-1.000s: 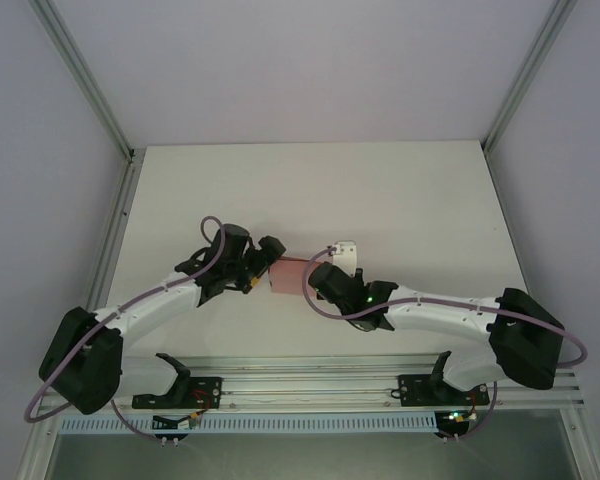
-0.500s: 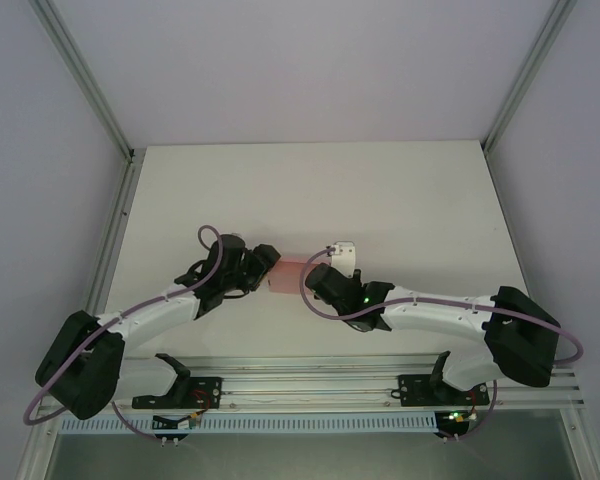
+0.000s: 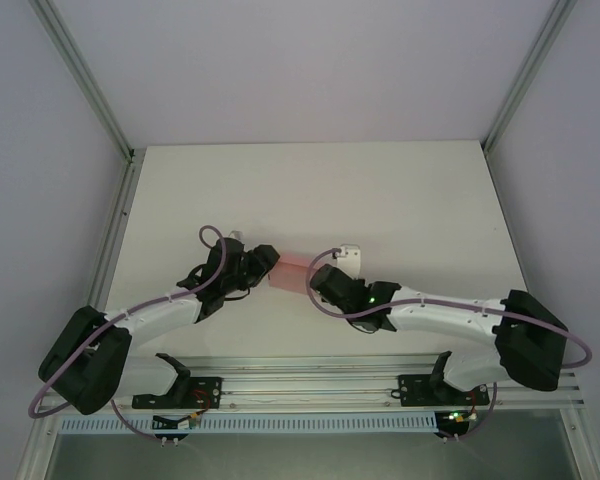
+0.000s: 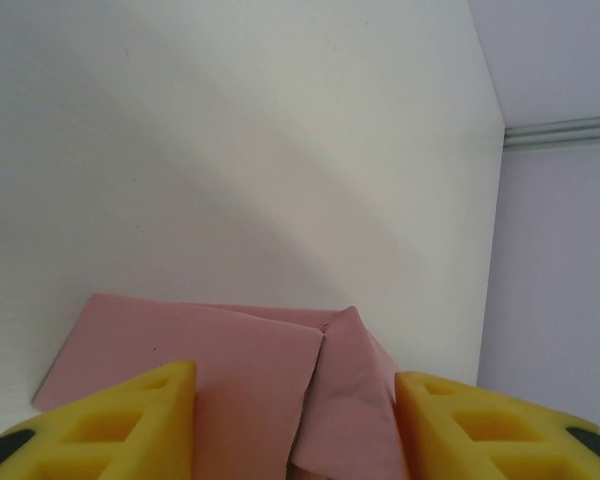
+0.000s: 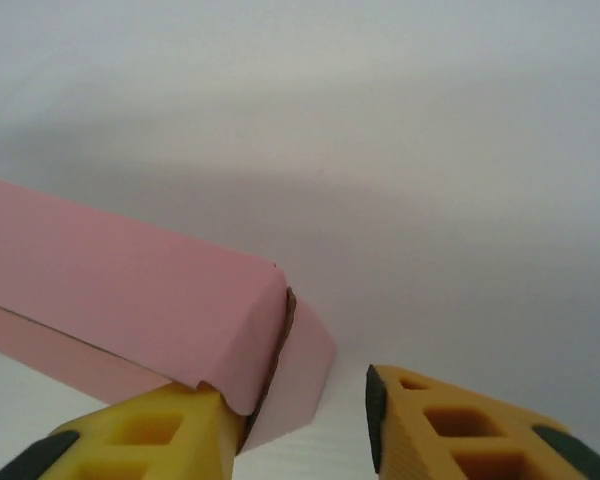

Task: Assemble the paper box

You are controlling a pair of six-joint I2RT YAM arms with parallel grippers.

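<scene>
The pink paper box [image 3: 292,270] lies near the middle of the white table between my two grippers. My left gripper [image 3: 267,262] is at its left end. In the left wrist view the box [image 4: 230,370] fills the gap between the yellow fingers [image 4: 130,420], and a creased end flap [image 4: 355,400] reaches the right finger, so the left gripper [image 4: 295,390] is shut on it. My right gripper [image 3: 318,276] is at the box's right end. There the box [image 5: 130,290] rests against the left finger [image 5: 150,430], the other finger stands clear, and the right gripper [image 5: 292,395] is open.
Bare white table [image 3: 380,200] stretches behind and to both sides of the box. Aluminium frame posts [image 3: 115,150] rise at the back corners, and a mounting rail [image 3: 310,385] runs along the near edge.
The left gripper has closed from wide open onto the box's left end. The right gripper, shut before, has opened and let go of the right end. The box has shifted slightly.
</scene>
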